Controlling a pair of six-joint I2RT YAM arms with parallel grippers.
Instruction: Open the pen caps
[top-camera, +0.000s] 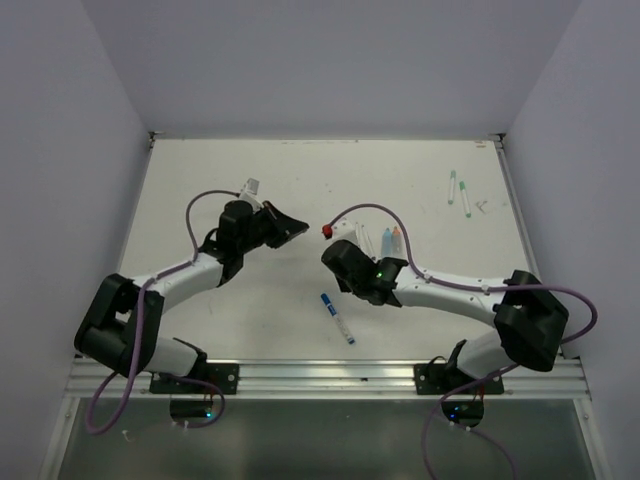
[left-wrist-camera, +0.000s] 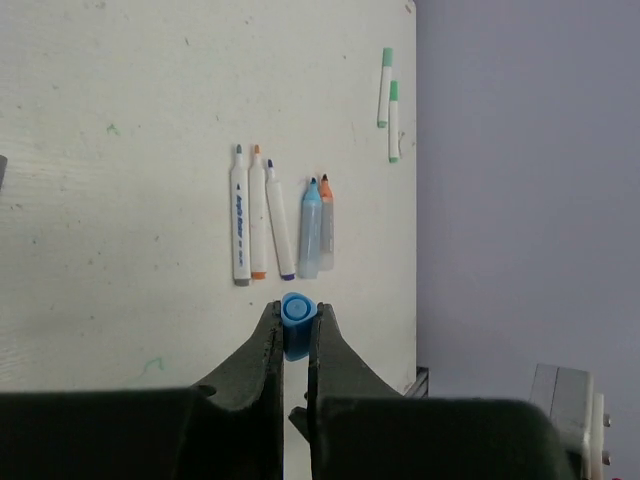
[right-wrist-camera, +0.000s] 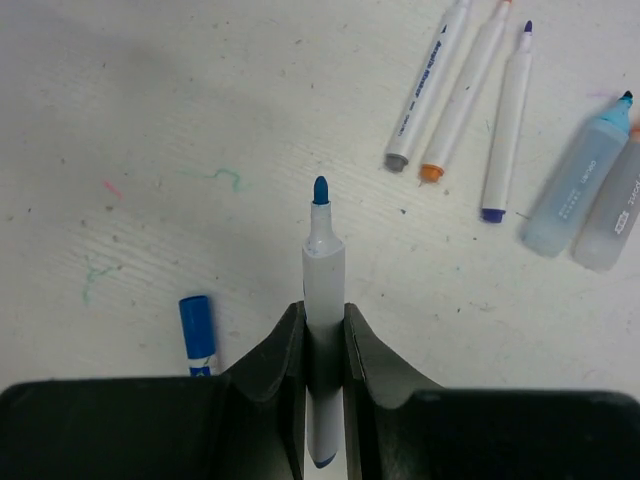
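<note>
My left gripper (left-wrist-camera: 297, 315) is shut on a small blue pen cap (left-wrist-camera: 297, 325), held above the table. My right gripper (right-wrist-camera: 324, 315) is shut on a white pen (right-wrist-camera: 323, 270) whose blue tip is bare and points away. In the top view the two grippers (top-camera: 293, 228) (top-camera: 335, 238) face each other a short way apart at mid-table. A capped blue pen (top-camera: 337, 318) (right-wrist-camera: 199, 335) lies near the front. Three uncapped white pens (left-wrist-camera: 257, 212) (right-wrist-camera: 465, 90) lie in a row beside a light blue pen (left-wrist-camera: 310, 228) (right-wrist-camera: 578, 188) and an orange-tipped one (left-wrist-camera: 326, 222).
Two green-ended pens (top-camera: 458, 192) (left-wrist-camera: 390, 105) lie at the far right of the white table (top-camera: 200, 190), near its right edge. Purple cables (top-camera: 375, 210) loop over both arms. Grey walls close in the table on three sides.
</note>
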